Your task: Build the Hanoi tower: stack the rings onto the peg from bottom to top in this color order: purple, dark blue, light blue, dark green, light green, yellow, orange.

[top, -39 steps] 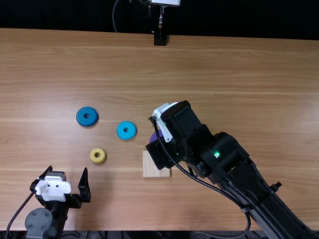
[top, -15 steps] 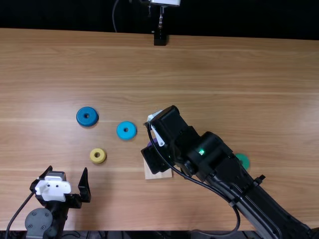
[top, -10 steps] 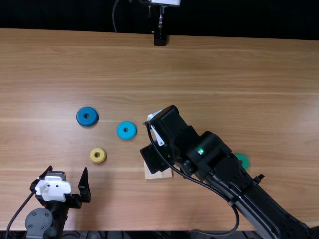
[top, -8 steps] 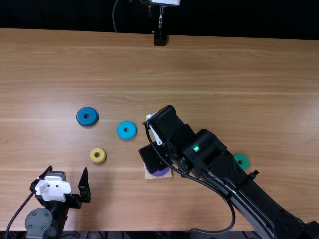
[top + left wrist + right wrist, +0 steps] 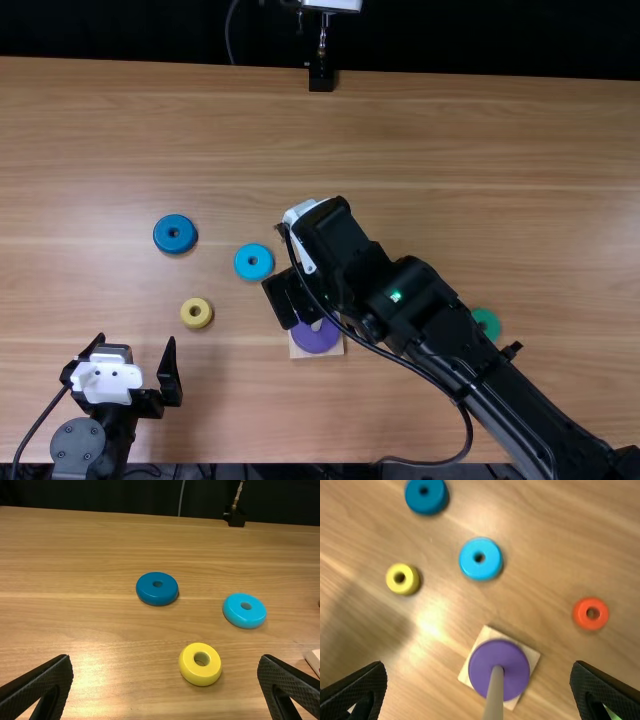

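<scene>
Light brown wooden tabletop (image 5: 450, 150), and from the left: the left gripper (image 5: 136, 342), fingers spread; a thick dark blue ring (image 5: 164, 236); a small yellow ring (image 5: 186, 313); a light blue ring (image 5: 242, 263); the right gripper (image 5: 302, 252), fingers spread; a purple ring (image 5: 316, 339) around the pale peg (image 5: 494, 692) on a square wooden base (image 5: 336, 351); an orange ring (image 5: 578, 613) apart from it; a green ring (image 5: 489, 323), partly hidden.

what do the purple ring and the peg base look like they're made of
The purple ring looks like painted wood or plastic, smooth and fairly matt; its even colour shows no grain, so I can't tell which. The base seems to be bare, pale wood, perhaps lightly sanded, judging by its light tan colour and squared edges.
</scene>
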`<action>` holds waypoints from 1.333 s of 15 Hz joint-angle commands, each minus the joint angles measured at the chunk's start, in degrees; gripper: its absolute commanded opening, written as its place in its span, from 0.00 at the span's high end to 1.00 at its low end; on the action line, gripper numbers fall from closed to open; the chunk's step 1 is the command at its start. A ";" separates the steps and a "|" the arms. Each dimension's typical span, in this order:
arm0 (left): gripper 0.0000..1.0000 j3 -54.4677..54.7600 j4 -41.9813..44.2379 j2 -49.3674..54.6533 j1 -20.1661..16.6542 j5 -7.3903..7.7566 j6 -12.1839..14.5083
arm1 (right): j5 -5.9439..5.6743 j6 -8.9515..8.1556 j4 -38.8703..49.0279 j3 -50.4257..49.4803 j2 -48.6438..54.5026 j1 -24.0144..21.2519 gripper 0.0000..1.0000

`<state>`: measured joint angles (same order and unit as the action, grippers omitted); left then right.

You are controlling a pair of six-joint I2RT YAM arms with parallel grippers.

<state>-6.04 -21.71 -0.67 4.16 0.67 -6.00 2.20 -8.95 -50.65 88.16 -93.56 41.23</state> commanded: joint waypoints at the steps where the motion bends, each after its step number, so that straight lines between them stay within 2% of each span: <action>1: 0.00 6.04 -4.65 0.67 0.14 0.60 0.62 | -0.83 -0.44 1.23 2.89 0.04 -0.28 0.00; 2: 0.00 6.04 -4.65 0.67 0.23 0.60 0.62 | -1.56 -0.33 3.66 2.63 0.13 -1.42 0.00; 4: 0.00 6.04 -4.65 0.67 0.14 0.60 0.62 | -5.15 -0.12 10.20 1.49 2.86 -6.34 0.00; 5: 0.00 6.04 -4.65 0.67 0.23 0.60 0.62 | -6.52 0.20 13.26 -0.88 5.93 -8.63 0.00; 6: 0.00 6.04 -4.65 0.67 0.14 0.60 0.62 | -6.94 0.51 16.42 -3.78 8.57 -11.35 0.00; 9: 0.00 6.04 -4.65 0.67 0.14 0.60 0.62 | -6.84 0.83 24.01 -12.75 14.72 -19.88 0.00; 13: 0.00 6.04 -4.65 0.67 0.14 0.60 0.62 | -6.10 0.93 29.29 -22.95 25.27 -31.39 0.00; 14: 0.00 6.04 -4.65 0.67 0.14 0.60 0.62 | -5.36 1.36 31.29 -25.41 28.26 -32.36 0.00; 15: 0.00 6.04 -4.65 0.67 0.14 0.60 0.62 | -3.15 2.62 33.29 -28.39 31.51 -32.97 0.00; 16: 0.00 6.04 -4.65 0.67 0.14 0.60 0.62 | 0.23 4.31 35.09 -31.47 34.67 -33.85 0.00; 17: 0.00 6.04 -4.65 0.67 0.14 0.60 0.62 | 3.08 6.95 36.56 -33.84 37.48 -35.08 0.00; 18: 0.00 6.04 -4.65 0.67 0.23 0.60 0.62 | 4.45 9.48 37.72 -36.48 40.65 -36.66 0.00; 20: 0.00 6.04 -4.65 0.67 0.23 0.60 0.62 | 4.45 12.64 40.26 -43.42 47.50 -38.51 0.00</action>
<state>-6.04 -21.69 -0.69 4.16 0.62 -6.02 4.93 0.95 -9.98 46.17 -47.24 3.31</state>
